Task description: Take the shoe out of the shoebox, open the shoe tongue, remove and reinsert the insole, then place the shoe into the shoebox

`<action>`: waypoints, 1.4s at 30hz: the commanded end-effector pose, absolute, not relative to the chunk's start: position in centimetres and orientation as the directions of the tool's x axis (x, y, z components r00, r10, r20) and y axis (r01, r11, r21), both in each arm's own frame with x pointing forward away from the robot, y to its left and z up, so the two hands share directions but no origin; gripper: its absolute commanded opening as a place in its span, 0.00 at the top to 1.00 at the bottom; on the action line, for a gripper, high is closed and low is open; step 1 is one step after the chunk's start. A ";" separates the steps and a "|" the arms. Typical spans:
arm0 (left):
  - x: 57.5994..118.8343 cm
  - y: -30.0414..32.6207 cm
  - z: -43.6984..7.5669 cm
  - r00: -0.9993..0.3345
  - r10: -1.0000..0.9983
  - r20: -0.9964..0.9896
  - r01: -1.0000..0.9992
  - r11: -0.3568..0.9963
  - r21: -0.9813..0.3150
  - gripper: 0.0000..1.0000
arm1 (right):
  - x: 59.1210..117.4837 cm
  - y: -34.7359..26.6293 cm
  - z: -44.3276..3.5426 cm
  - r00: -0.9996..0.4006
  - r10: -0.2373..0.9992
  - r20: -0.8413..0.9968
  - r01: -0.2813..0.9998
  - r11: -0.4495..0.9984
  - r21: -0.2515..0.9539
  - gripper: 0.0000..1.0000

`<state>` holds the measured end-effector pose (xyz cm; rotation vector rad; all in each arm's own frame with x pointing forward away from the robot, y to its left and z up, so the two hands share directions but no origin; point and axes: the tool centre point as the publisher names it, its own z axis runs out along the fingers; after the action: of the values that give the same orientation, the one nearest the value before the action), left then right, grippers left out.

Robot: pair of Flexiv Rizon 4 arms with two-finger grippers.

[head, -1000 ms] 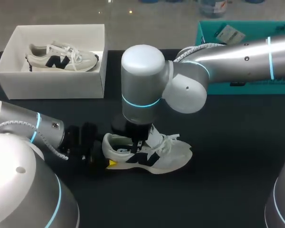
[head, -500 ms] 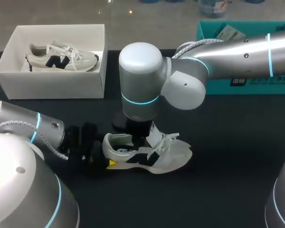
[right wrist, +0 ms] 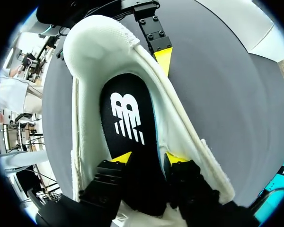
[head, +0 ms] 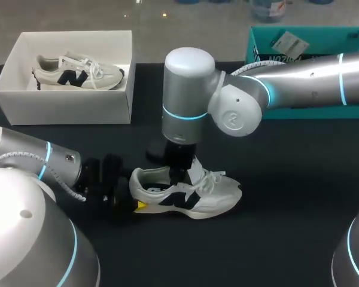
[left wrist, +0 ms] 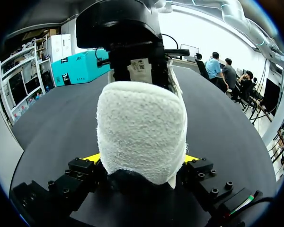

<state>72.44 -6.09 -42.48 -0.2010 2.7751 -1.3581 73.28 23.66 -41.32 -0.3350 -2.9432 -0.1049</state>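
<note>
The shoe (head: 185, 194) stands on its sole near the middle of the table (head: 287, 209), well apart from the shoebox (head: 66, 104) at the far left. The left gripper (left wrist: 141, 160) clamps the padded heel from both sides. The right gripper (right wrist: 149, 160) reaches into the opening, its tips pinching the black insole (right wrist: 128, 118). That insole looks thin and floppy (likely to buckle), so it is best held near its heel end and drawn gently. Since a second ago the right arm's wrist has swung rightward, while the shoe stays put

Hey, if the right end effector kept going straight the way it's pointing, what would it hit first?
The black insole inside the shoe: the right end effector seems to pinch it, so nothing lies between.
</note>
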 end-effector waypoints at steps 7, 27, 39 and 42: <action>72.4 -6.0 -42.6 -0.990 -0.138 0.015 -0.096 0.608 -0.788 1.00 | 71.8 25.4 -44.5 -0.944 0.188 0.271 0.212 0.975 0.062 0.62; 72.4 -6.0 -42.6 -0.990 -0.138 0.015 -0.096 0.608 -0.788 1.00 | 71.3 25.3 -40.6 -0.938 0.180 0.296 0.201 0.979 0.043 1.00; 72.4 -6.0 -42.6 -0.990 -0.138 0.015 -0.096 0.608 -0.788 1.00 | 71.8 25.3 -34.6 -0.972 0.147 0.182 0.154 0.988 0.022 1.00; 72.4 -6.0 -42.6 -0.990 -0.138 0.015 -0.096 0.608 -0.788 1.00 | 72.0 25.2 -34.1 -0.975 0.147 0.169 0.152 0.988 0.017 1.00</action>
<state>72.36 -5.92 -42.49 -0.2011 2.7739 -1.3580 72.16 25.41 -35.33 -0.2206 -2.9401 -0.0534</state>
